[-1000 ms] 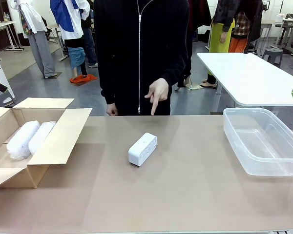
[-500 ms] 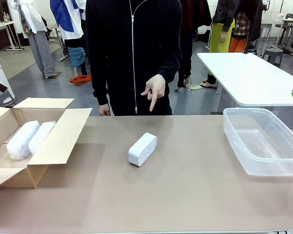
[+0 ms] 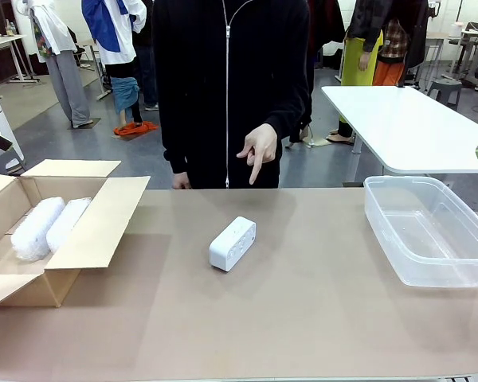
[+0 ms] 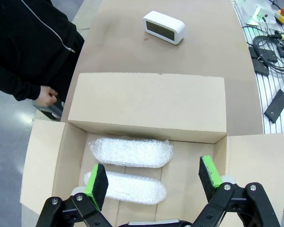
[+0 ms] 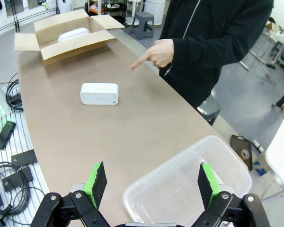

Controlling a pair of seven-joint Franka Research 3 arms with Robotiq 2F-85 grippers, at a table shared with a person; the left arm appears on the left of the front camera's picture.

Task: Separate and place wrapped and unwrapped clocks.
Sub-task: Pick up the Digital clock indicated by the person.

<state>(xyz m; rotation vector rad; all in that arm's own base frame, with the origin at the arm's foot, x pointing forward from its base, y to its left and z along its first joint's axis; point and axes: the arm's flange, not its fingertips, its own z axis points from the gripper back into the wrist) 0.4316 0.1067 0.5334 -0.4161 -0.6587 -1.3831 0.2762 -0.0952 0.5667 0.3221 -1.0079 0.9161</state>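
Since the earlier frame, the person's torso has shifted slightly toward picture right, and the pointing hand (image 3: 257, 150) is held a little lower above the far edge of the counter (image 3: 303, 318); the clocks, box and bin lie unmoved.

At the left, an open cardboard box (image 3: 103, 219) is seen with two bubble-wrapped clocks (image 3: 48, 227) lying side by side inside, a narrow gap between them. The left gripper (image 4: 154, 178) is positioned above that box, its jaws spread wide and empty.

At the counter's middle, the bare white clock (image 3: 233, 243) rests apart from both containers, below the extended index finger.

At the right, a clear plastic bin (image 3: 430, 231) stands with nothing in it. The right gripper (image 5: 151, 179) is held over its near rim, jaws wide apart, nothing between them.

No legible brand, label or writing is found on any item.
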